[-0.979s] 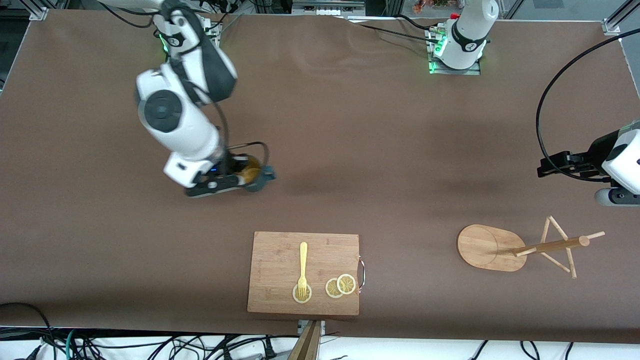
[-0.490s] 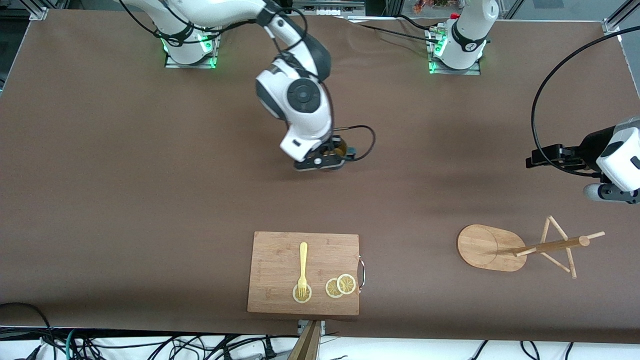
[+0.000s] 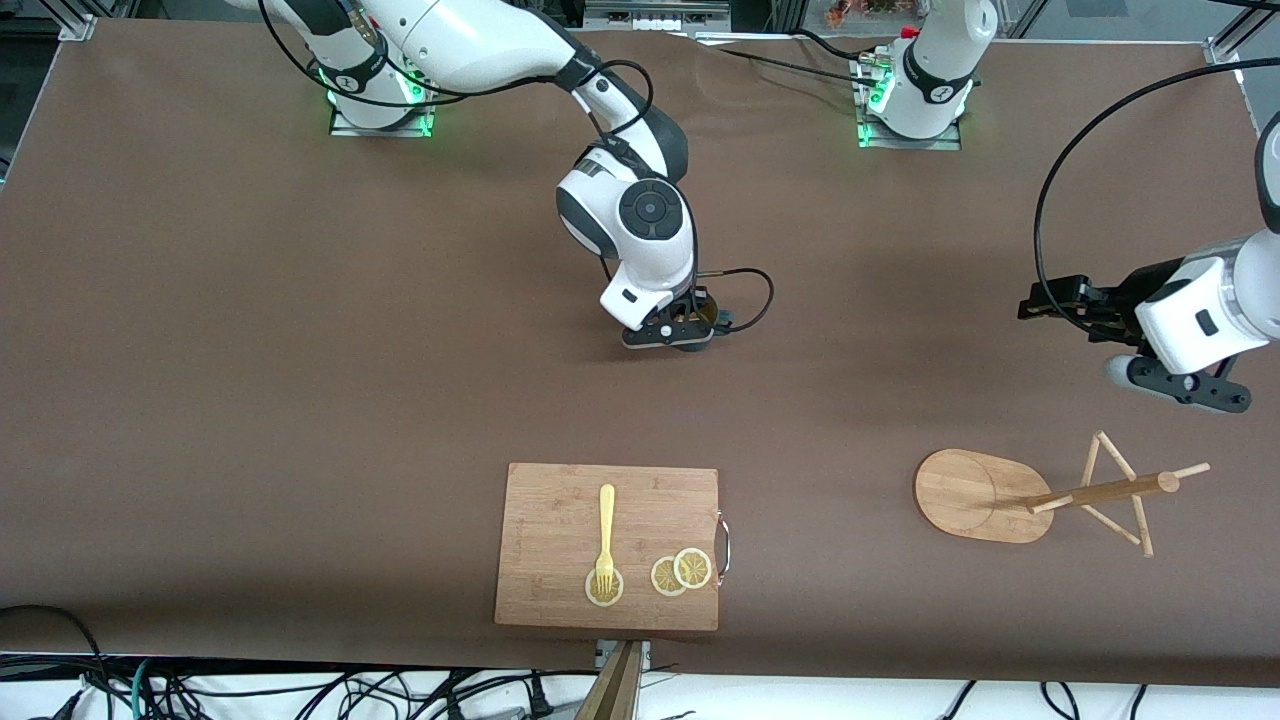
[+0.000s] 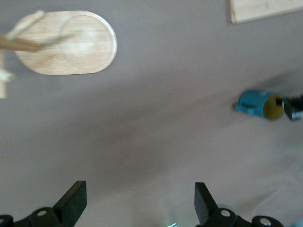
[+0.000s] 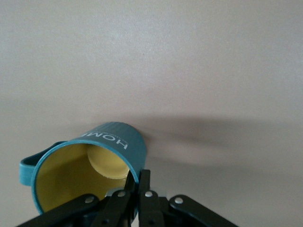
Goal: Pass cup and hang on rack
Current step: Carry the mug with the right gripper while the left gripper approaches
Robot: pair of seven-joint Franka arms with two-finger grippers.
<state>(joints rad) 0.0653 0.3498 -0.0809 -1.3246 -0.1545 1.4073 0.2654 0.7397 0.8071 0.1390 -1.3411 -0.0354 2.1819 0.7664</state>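
Note:
The teal cup (image 3: 720, 321) with its yellowish inside is gripped by its rim in my right gripper (image 3: 690, 326), low over the middle of the table. In the right wrist view the cup (image 5: 102, 156) tilts on its side, and the right gripper (image 5: 139, 178) is shut on its wall. My left gripper (image 3: 1042, 300) is open and empty over the table toward the left arm's end, above bare cloth (image 4: 137, 191). The left wrist view also shows the cup (image 4: 255, 103). The wooden rack (image 3: 980, 495) stands nearer the front camera than the left gripper; its base (image 4: 71, 45) shows in the left wrist view.
A bamboo cutting board (image 3: 560, 540) lies near the table's front edge with a yellow fork (image 3: 606, 530) and lemon slices (image 3: 681, 572) on it. A corner of the board (image 4: 265, 9) shows in the left wrist view.
My right arm has swung the cup from the right arm's end to the middle of the table. My left gripper has moved a little toward the middle.

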